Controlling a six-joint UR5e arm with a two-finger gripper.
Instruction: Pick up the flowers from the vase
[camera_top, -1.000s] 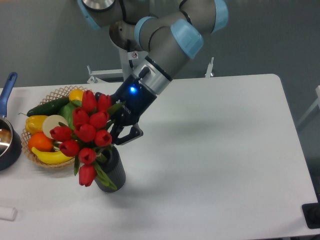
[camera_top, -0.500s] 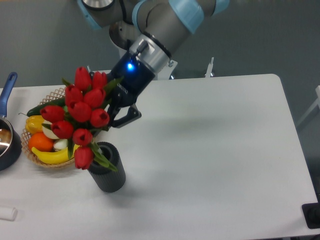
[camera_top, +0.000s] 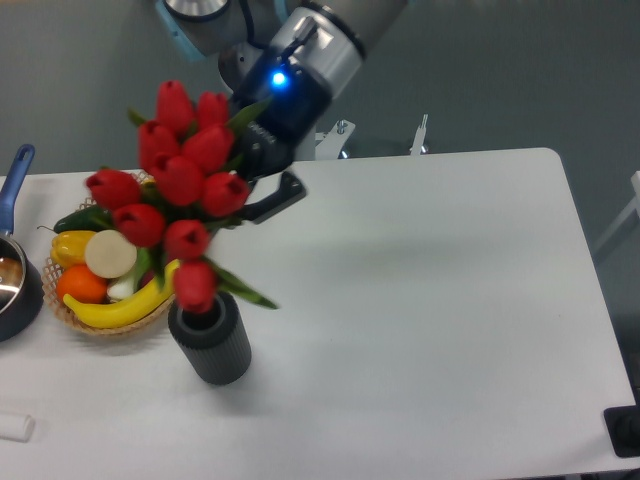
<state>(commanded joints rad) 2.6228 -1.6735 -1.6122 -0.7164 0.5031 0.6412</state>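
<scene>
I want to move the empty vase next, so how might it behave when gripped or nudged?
The vase stands upright on the table, taller than wide, so a high sideways push could tip it. Its round body would probably roll if it fell. The vertical ribs likely help grip. With the flowers lifted by the gripper, it is probably light.

The flowers (camera_top: 180, 180) show a smooth, slightly waxy red surface on the buds, with matt green leaves of a plastic or fabric look. The vase (camera_top: 212, 342) is dark grey, matt, with vertical ribbing on its wall. The pincer (camera_top: 262, 190) has a black, semi-gloss plastic-like casing; the arm segment above it is brushed grey metal with glossy light-blue plastic caps. The worktop (camera_top: 430, 290) is white, smooth and matt. The basket (camera_top: 100, 322) is woven wicker, rough in texture. The fruit (camera_top: 115, 305) in it looks glossy.
</scene>
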